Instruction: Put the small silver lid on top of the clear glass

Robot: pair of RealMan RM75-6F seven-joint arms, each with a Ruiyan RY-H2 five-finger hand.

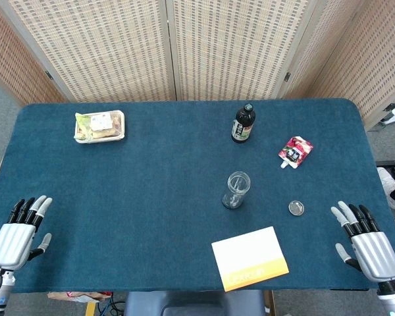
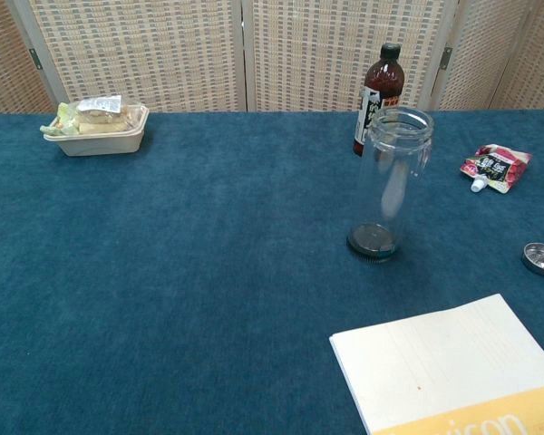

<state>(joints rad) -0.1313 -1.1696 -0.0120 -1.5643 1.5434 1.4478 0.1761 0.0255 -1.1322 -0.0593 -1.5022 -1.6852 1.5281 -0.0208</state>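
Observation:
The clear glass (image 1: 236,189) (image 2: 390,184) stands upright and uncovered near the middle of the blue table. The small silver lid (image 1: 296,208) (image 2: 542,258) lies flat on the cloth to the glass's right. My right hand (image 1: 366,244) hovers over the table's front right corner, fingers spread, holding nothing, a short way right of and nearer than the lid. My left hand (image 1: 18,234) hovers over the front left corner, fingers apart and empty, far from both objects. Neither hand shows in the chest view.
A dark bottle (image 1: 243,123) (image 2: 375,86) stands behind the glass. A red pouch (image 1: 295,151) (image 2: 495,168) lies back right. A food tray (image 1: 99,126) (image 2: 98,124) sits at the back left. A white and orange booklet (image 1: 249,258) (image 2: 458,367) lies at the front edge.

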